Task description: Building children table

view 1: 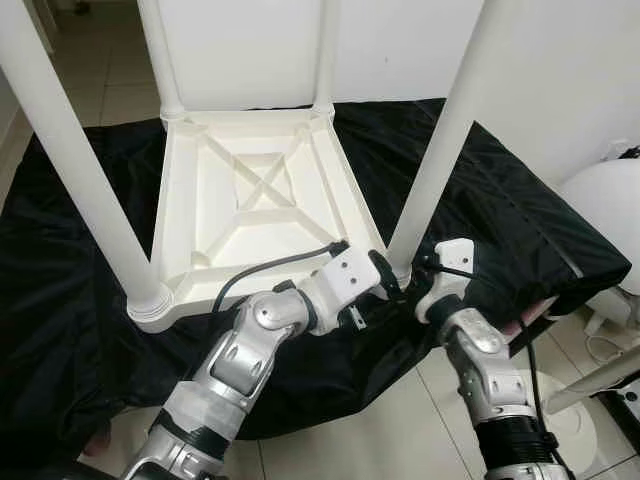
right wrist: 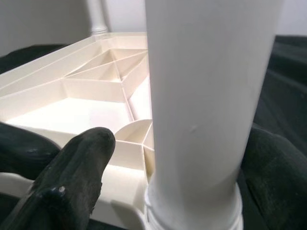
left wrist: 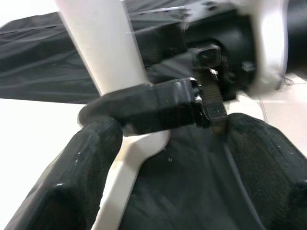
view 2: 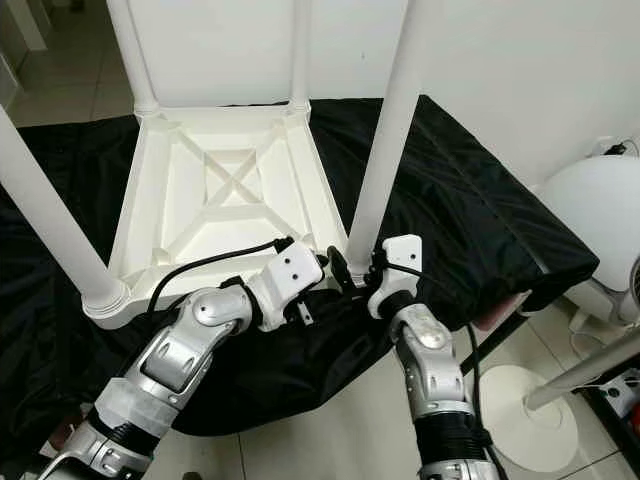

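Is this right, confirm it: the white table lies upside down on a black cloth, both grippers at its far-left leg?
Wrong leg. Both the left gripper and the right gripper are at the near-right leg of the upturned table on the black cloth, as the left eye view shows.
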Controlling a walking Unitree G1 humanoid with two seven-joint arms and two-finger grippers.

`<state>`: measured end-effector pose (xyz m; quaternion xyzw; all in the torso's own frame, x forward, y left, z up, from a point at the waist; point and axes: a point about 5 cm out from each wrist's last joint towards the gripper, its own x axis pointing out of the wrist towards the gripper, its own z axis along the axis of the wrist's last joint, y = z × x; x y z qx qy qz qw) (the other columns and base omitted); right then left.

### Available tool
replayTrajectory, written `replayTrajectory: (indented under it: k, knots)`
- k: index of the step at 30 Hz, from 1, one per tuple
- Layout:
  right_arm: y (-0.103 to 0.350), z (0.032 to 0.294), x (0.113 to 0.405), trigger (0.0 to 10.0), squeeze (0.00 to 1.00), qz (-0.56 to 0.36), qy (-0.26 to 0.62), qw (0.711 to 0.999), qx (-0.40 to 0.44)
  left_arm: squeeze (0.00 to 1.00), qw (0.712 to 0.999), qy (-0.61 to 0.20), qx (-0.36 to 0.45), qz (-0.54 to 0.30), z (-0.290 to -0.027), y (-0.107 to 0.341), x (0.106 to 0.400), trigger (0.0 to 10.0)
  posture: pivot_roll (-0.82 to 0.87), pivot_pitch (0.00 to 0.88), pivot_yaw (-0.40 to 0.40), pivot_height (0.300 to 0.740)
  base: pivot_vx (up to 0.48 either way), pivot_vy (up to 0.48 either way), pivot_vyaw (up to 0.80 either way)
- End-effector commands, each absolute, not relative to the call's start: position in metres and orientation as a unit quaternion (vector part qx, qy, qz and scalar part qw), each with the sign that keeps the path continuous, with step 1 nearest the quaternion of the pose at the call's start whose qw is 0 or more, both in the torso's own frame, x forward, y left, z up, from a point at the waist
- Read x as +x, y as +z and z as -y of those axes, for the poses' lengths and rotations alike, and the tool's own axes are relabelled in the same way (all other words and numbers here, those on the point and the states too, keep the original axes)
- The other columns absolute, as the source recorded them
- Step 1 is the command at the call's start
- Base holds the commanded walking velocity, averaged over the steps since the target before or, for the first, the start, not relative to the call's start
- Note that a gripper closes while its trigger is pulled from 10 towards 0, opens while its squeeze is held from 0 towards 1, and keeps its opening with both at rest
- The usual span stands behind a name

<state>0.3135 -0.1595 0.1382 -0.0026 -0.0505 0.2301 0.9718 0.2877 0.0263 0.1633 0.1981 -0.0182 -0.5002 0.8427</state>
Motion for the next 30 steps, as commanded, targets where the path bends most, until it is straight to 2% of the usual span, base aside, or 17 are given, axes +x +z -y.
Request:
replayTrajectory:
  k: [1, 15, 29, 30]
  knots:
    - [0.135, 0.174, 0.316, 10.0, 0.0, 0.038, 0.239, 0.97, -0.02, 0.0, 0.855, -0.477, 0.203, 0.013, -0.046, 0.164, 0.294, 10.0, -0.05, 0.002, -0.026, 0.74, 0.0, 0.0, 0.0]
    - [0.133, 0.184, 0.317, 10.0, 0.0, 0.03, 0.249, 0.968, -0.029, 0.0, 0.865, -0.453, 0.213, 0.008, -0.061, 0.166, 0.303, 10.0, -0.05, 0.0, -0.024, 0.74, 0.0, 0.0, 0.0]
    - [0.136, 0.199, 0.323, 10.0, 0.0, 0.028, 0.27, 0.961, -0.046, 0.0, 0.856, -0.476, 0.202, 0.012, -0.06, 0.165, 0.297, 10.0, -0.06, 0.0, -0.018, 0.74, 0.0, 0.0, 0.0]
    - [0.137, 0.199, 0.326, 10.0, 0.0, 0.03, 0.272, 0.961, -0.043, 0.0, 0.867, -0.462, 0.185, 0.018, -0.06, 0.168, 0.299, 10.0, -0.05, 0.002, -0.019, 0.74, 0.0, 0.0, 0.0]
